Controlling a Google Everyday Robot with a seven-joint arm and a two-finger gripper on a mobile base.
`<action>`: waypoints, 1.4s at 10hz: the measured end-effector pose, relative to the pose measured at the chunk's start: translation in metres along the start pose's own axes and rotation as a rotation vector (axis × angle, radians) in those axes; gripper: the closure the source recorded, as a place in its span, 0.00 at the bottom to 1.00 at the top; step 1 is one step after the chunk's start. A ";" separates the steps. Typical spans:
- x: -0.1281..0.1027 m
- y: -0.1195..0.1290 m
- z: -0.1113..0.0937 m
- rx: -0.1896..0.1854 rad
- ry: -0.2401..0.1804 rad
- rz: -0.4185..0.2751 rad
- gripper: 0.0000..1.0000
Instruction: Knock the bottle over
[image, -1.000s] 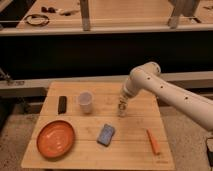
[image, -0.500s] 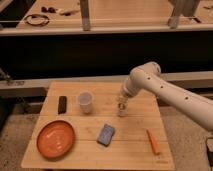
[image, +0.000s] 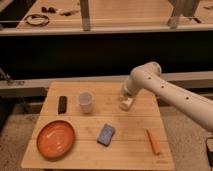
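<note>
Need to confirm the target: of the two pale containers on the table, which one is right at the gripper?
The bottle, small and translucent, sits right at the gripper near the table's far right edge. The wider white cup stands apart, further left.

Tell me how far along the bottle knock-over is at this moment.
Done: the arm has reached the table's back right, and the gripper is right at the bottle. In hand: contact, apparently; whether the bottle is tipping cannot be told. Left: the bottle is not seen lying flat. The white cup stands upright.
</note>
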 end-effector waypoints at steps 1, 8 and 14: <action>-0.001 0.000 0.000 -0.003 -0.007 -0.002 0.69; -0.011 -0.007 -0.007 -0.006 -0.023 0.009 0.67; -0.019 -0.008 -0.010 -0.005 -0.024 0.015 0.77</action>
